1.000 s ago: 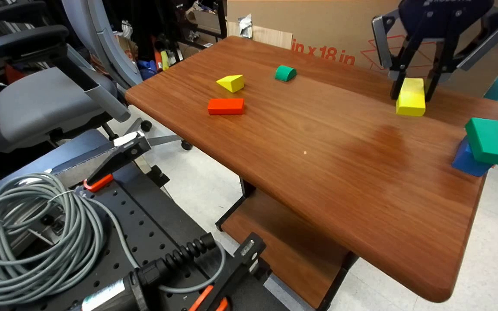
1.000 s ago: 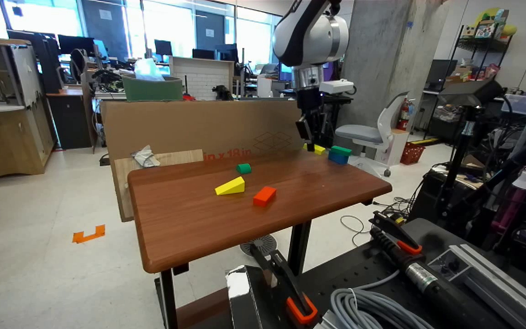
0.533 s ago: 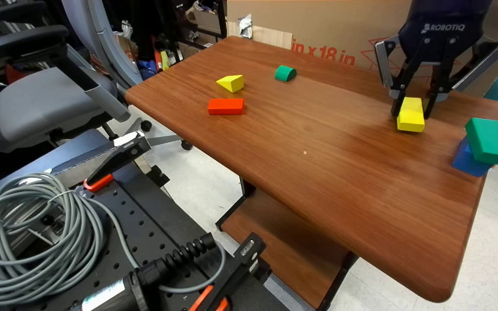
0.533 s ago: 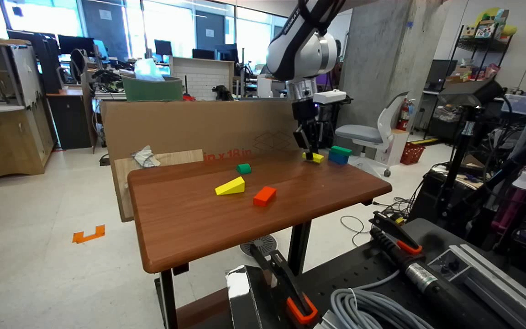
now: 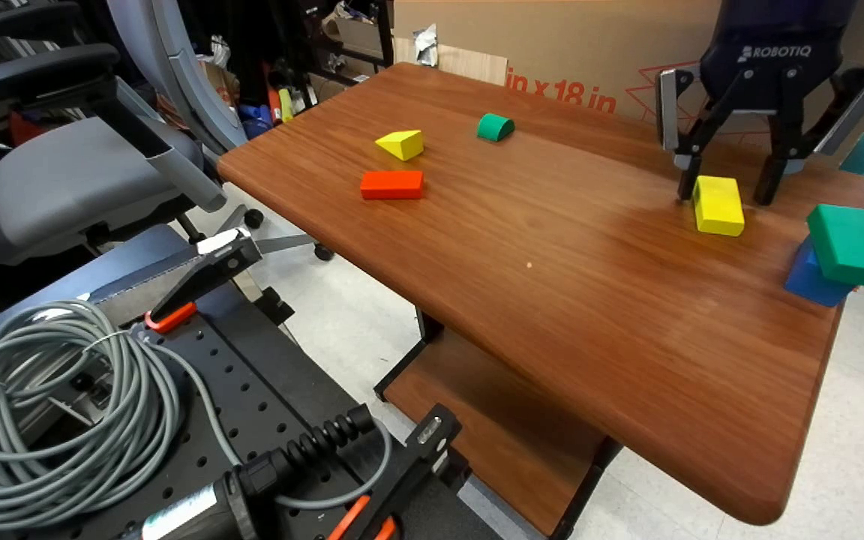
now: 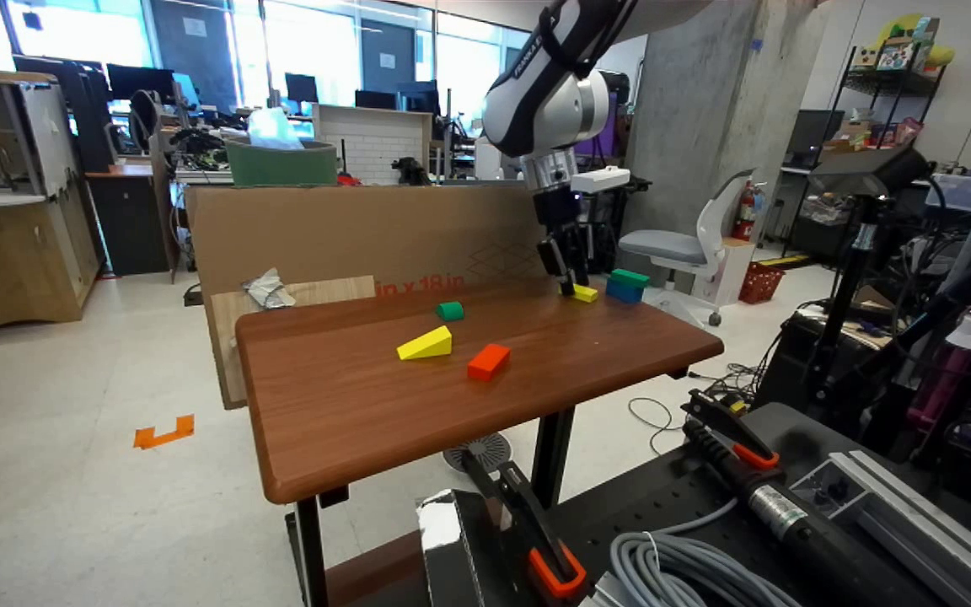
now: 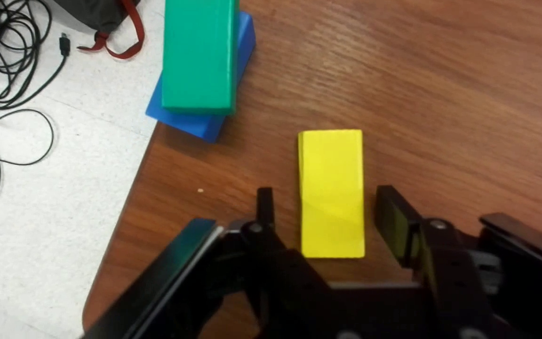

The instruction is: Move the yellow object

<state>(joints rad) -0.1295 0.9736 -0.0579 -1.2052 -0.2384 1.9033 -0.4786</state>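
The yellow object is a bright yellow rectangular block [image 5: 718, 207] lying flat on the brown table, near its far right part in an exterior view. It also shows in an exterior view [image 6: 586, 294], partly behind a finger, and in the wrist view [image 7: 332, 193]. My gripper [image 5: 726, 196] is open and low over the table, with one finger on each side of the block's near end. In the wrist view, the gripper [image 7: 325, 205] shows a gap between each finger and the block; neither finger touches it.
A green block [image 5: 852, 244] lies on a blue block [image 5: 813, 279] at the table edge, close to the yellow block. A small yellow wedge [image 5: 404, 145], a red block [image 5: 392, 185] and a green half-round piece [image 5: 495, 127] lie farther off. A cardboard sheet [image 6: 351, 228] stands behind the table.
The gripper came down with the yellow block held between its fingers and set it on the table. The fingers have since spread apart and let the block go.
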